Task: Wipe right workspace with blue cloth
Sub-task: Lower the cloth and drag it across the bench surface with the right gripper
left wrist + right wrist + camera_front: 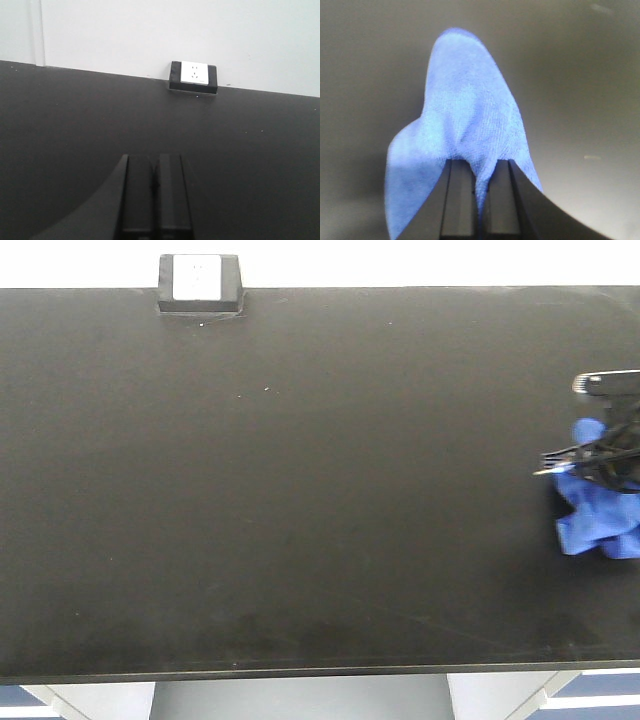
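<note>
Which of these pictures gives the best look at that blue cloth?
The right wrist view: the blue cloth fills the picture, its fuzzy weave clear, pinched in the right end effector. The front view shows it small and crumpled at the benchtop's right edge, partly cut off. The left wrist view shows none of it.

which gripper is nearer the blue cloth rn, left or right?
Right. The right gripper is shut on the blue cloth, pinching a fold at the bench's right edge. The left gripper is shut and empty, facing the outlet box, with no cloth in its view.
</note>
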Robot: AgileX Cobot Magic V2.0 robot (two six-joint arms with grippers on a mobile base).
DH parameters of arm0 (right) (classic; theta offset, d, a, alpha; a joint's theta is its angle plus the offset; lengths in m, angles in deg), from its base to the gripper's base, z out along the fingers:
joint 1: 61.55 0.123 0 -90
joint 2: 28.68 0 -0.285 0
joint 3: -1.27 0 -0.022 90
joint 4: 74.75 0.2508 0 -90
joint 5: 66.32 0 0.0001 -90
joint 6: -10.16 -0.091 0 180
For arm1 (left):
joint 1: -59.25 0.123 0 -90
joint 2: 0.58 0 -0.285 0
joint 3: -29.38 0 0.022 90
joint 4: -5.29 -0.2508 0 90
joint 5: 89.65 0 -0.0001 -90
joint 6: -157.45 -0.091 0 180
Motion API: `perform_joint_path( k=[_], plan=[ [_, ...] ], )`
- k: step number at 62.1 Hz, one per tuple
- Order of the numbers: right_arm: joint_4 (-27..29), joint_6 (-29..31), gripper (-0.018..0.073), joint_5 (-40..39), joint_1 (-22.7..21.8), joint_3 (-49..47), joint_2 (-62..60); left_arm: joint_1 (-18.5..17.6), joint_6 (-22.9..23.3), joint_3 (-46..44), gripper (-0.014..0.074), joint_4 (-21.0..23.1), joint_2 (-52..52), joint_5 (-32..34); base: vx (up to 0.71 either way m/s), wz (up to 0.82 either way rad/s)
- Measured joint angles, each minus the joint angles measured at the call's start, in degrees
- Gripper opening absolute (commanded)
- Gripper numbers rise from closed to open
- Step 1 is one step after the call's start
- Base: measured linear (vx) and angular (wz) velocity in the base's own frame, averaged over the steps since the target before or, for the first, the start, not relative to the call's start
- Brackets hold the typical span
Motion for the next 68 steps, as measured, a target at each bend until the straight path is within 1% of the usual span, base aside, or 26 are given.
perform_joint_path(
  k=[5,7,9,14,16,20,24,29,36,42,50,56,62,68],
  plan=[
    [1.27,0.87,0.0,-3.94,-0.47,0.56,0.0,0.0,0.0,0.0,-0.0006,0.0,0.0,0.0,0.0,0.0],
    [2.07,1.01,0.0,-7.59,-0.23,1.06,0.06,0.0,0.0,0.0,-0.0006,0.0,0.0,0.0,0.0,0.0],
    [2.56,1.08,0.0,-9.54,0.28,1.59,0.06,0.0,0.0,0.0,-0.0006,0.0,0.0,0.0,0.0,0.0],
    [2.9,1.14,0.0,-16.71,3.46,3.13,0.17,0.0,0.0,0.0,-0.0006,0.0,0.0,0.0,0.0,0.0],
    [2.97,1.07,0.0,-19.02,5.29,3.52,0.18,0.0,0.0,0.0,-0.0006,0.0,0.0,0.0,0.0,0.0],
    [3.38,-0.03,0.0,-23.2,10.48,3.77,0.65,0.0,0.0,0.0,-0.0006,0.0,0.0,0.0,0.0,0.0],
    [3.51,-1.85,0.0001,-24.52,16.42,3.77,1.13,0.0,0.0,0.0,-0.0006,0.0,0.0,0.0,0.0,0.0],
    [3.13,-2.76,0.0003,-24.96,23.43,3.77,1.33,0.0,0.0,0.0,-0.0006,0.0,0.0,0.0,0.0,0.0],
    [2.32,-2.76,0.0004,-24.09,30.13,3.77,1.33,0.0,0.0,0.0,-0.0006,0.0,0.0,0.0,0.0,0.0],
    [2.27,-2.76,0.0015,-21.6,33.0,3.77,1.33,0.0,0.0,0.0,-0.0006,0.0,0.0,0.0,0.0,0.0],
    [3.39,-3.65,0.0054,-16.01,33.97,3.77,1.33,0.0,0.0,0.0,-0.0006,0.0,0.0,0.0,0.0,0.0],
    [4.49,-4.48,0.0106,-11.25,33.97,3.77,1.33,0.0,0.0,0.0,-0.0006,0.0,0.0,0.0,0.0,0.0],
    [5.71,-4.68,0.018,-6.61,33.97,3.77,0.55,0.0,0.0,0.0,-0.0006,0.0,0.0,0.0,0.0,0.0],
    [5.76,-4.53,0.0263,-2.39,33.97,3.77,-1.62,0.0,0.0,0.0,-0.0006,0.0,0.0,0.0,0.0,0.0]
  ],
)
